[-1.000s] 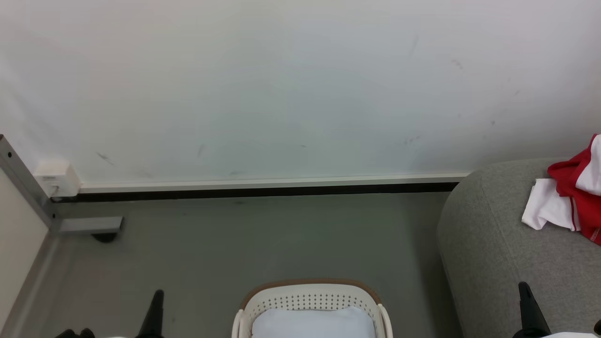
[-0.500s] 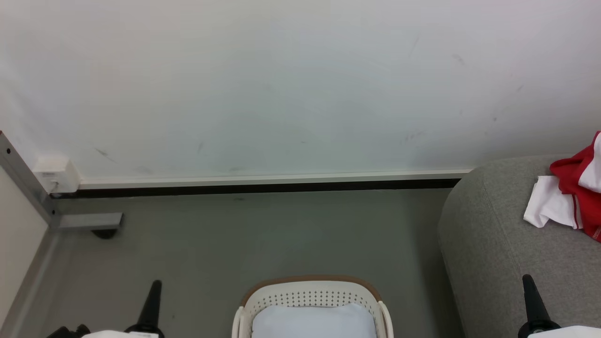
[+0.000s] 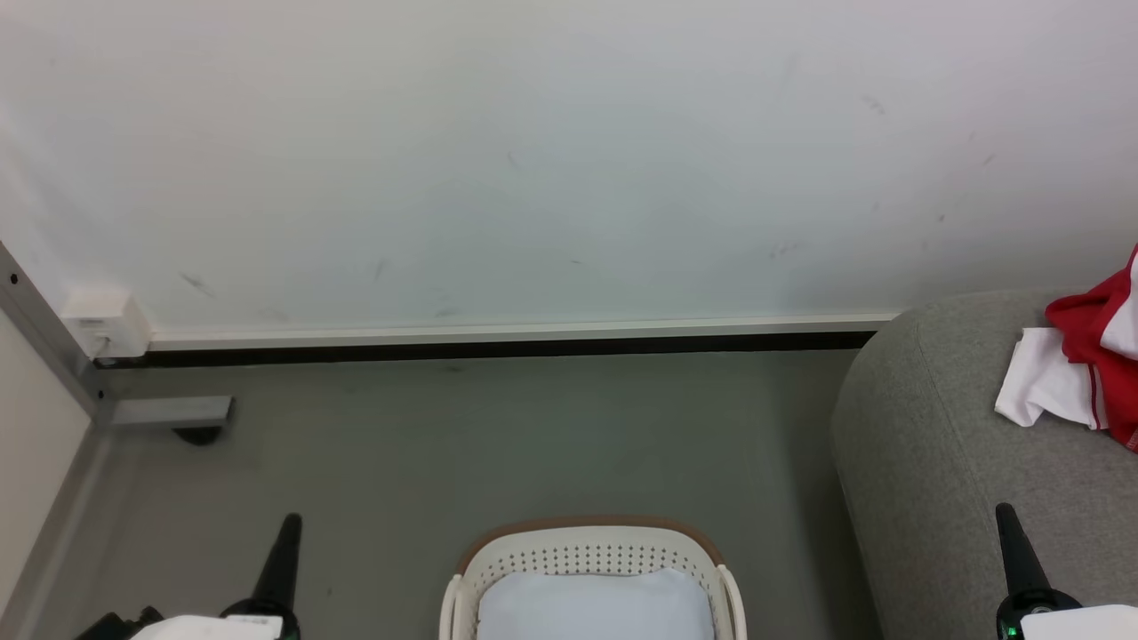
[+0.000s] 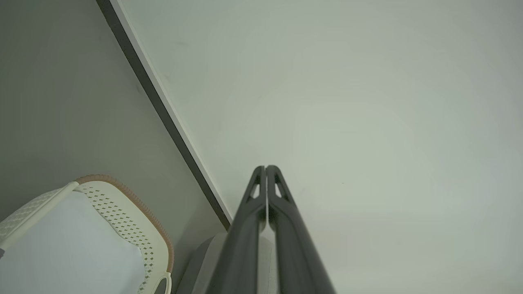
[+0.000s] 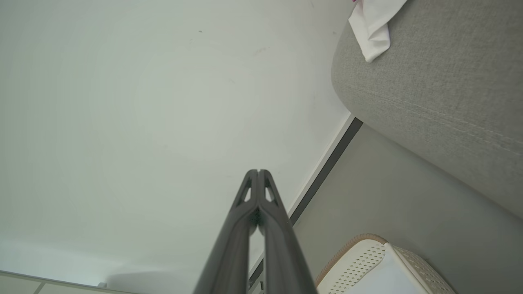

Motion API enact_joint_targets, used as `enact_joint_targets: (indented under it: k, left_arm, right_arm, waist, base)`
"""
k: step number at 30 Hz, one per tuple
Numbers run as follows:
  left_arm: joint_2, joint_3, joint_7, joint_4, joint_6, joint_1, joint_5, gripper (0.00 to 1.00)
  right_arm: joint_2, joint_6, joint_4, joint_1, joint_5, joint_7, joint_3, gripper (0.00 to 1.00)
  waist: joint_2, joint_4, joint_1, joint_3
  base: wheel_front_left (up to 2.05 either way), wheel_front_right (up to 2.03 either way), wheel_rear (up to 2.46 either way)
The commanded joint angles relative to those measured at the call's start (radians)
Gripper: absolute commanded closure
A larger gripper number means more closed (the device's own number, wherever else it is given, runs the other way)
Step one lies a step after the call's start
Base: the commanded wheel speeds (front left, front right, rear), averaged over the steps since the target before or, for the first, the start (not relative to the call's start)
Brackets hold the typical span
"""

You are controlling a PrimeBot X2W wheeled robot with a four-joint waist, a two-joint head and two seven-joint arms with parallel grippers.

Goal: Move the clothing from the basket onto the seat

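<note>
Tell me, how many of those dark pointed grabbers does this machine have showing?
2. In the head view, the left end effector stands lower left, beside the basket; the right end effector lower right, by the seat. Both are shut.

The basket (image 3: 587, 549), oval cream-white plastic with perforated walls and a brown rim, stands upright at 6 o'clock in the head view, a pale bluish-white pad (image 3: 594, 606) lying flat inside it. The seat (image 3: 933, 462), a large grey upholstered sofa with a rounded end, sits at 4 o'clock, apart from the basket. The clothing (image 3: 1095, 354), red fabric with white panels and thin stripe trim, lies crumpled on top of the seat at 3 o'clock, cut off by the picture's edge
</note>
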Motion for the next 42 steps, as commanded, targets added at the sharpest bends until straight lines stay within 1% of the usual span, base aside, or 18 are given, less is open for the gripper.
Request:
enact_joint_targets:
  k: [1, 36, 42]
  left_arm:
    - [-0.002, 0.009, 0.010, -0.009, -0.008, -0.019, -0.034, 1.00]
    - [-0.022, 0.060, 0.078, -0.022, -0.036, -0.052, -0.255, 1.00]
    - [-0.024, 0.062, 0.083, -0.022, -0.037, -0.053, -0.269, 1.00]
  right_arm:
    - [-0.009, -0.001, -0.012, -0.017, 0.031, 0.006, -0.007, 1.00]
    - [-0.009, -0.002, -0.051, -0.037, 0.315, 0.075, -0.033, 1.00]
    - [-0.009, -0.002, -0.052, -0.038, 0.324, 0.078, -0.035, 1.00]
  waist:
    - [0.0000, 0.000, -0.0001, 0.002]
    - [0.0000, 0.005, -0.0001, 0.031]
    - [0.0000, 0.005, -0.0001, 0.034]
  base:
    - [0.00, 0.00, 0.00]
    - [0.00, 0.00, 0.00]
    - [0.00, 0.00, 0.00]
